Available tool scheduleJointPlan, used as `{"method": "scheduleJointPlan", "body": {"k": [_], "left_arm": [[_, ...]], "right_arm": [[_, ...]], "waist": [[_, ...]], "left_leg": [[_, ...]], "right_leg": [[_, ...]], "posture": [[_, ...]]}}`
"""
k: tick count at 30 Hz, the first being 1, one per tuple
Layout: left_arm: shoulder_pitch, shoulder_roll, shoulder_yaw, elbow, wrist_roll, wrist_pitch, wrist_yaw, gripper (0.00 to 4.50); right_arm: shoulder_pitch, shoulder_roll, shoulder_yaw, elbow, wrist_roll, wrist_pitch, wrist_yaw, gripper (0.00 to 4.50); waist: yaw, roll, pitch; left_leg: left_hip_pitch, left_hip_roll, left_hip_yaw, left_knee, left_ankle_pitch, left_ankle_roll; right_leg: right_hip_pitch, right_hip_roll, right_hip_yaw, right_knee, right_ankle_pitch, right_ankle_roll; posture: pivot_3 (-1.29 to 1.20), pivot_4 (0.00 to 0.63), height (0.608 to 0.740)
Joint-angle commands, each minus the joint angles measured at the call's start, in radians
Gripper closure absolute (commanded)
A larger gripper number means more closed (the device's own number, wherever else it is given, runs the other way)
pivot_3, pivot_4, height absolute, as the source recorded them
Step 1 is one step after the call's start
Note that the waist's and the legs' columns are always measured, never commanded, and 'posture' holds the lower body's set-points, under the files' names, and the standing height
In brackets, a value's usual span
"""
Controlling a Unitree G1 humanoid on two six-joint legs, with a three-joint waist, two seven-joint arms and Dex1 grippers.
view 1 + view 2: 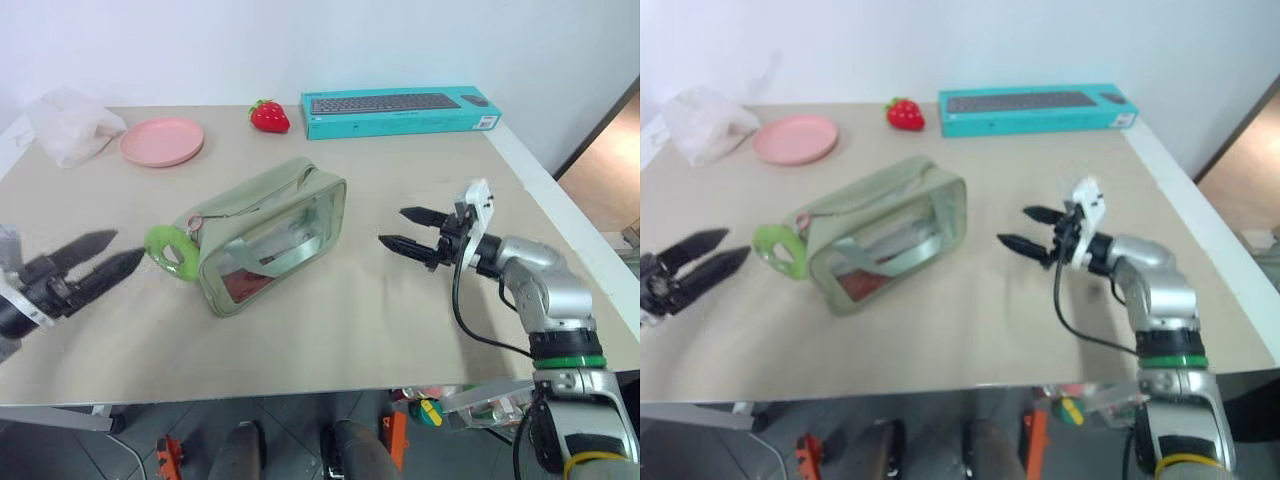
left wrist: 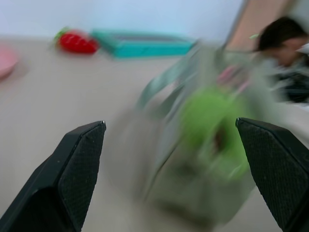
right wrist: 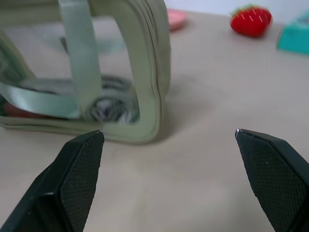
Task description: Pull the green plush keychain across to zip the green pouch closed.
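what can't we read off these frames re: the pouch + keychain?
- Zipper state along the green pouch: too small in the head views, blurred in the left wrist view.
- Green plush keychain: smeared by motion blur in the left wrist view, so its ring link is unclear there.
- Red contents behind the clear panel: glare, unidentifiable.
- Left pincer: arm cut by the frame edge.

A pale sage-green fabric pouch (image 1: 268, 232) with clear plastic panels shows red and striped grey inside. The fuzzy ring keychain (image 1: 172, 252) on its left end is bright lime green. Far off sit a red strawberry toy (image 1: 269, 116), a pink round plate (image 1: 162, 140) and a teal keyboard box (image 1: 400, 110).
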Motion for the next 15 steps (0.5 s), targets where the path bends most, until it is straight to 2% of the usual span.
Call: {"method": "scheduleJointPlan", "body": {"k": [1,7,15], "left_arm": [[-0.073,0.061,0.054,-0.057,-0.16,0.076,0.002,0.03],[-0.162,0.102,0.004,-0.116,-0.24,0.119,-0.017,0.03],[-0.18,0.104,-0.037,-0.16,-0.272,0.144,-0.022,0.03]], "right_arm": [[-0.145,-0.03,0.02,0.132,-0.045,-0.087,0.088,0.0],[-0.422,0.029,0.097,0.49,-0.151,-0.247,0.203,0.0],[-0.614,0.122,0.131,0.812,-0.265,-0.388,0.258,0.0]], "waist": [[0.0,0.0,0.0],[-0.007,0.0,0.0],[-0.008,0.0,0.0]], "left_leg": [[0.0,0.0,0.001,0.0,0.0,0.0],[0.001,0.0,0.003,0.0,0.0,0.0],[0.0,0.004,0.002,-0.002,-0.001,-0.001]], "right_leg": [[0.0,0.0,0.0,0.0,0.0,0.0],[-0.001,0.001,0.002,0.0,0.001,0.001],[-0.001,0.005,0.004,0.0,0.001,-0.001]], "posture": [[0.0,0.15,0.74],[0.0,0.15,0.74],[0.0,0.15,0.74]]}}
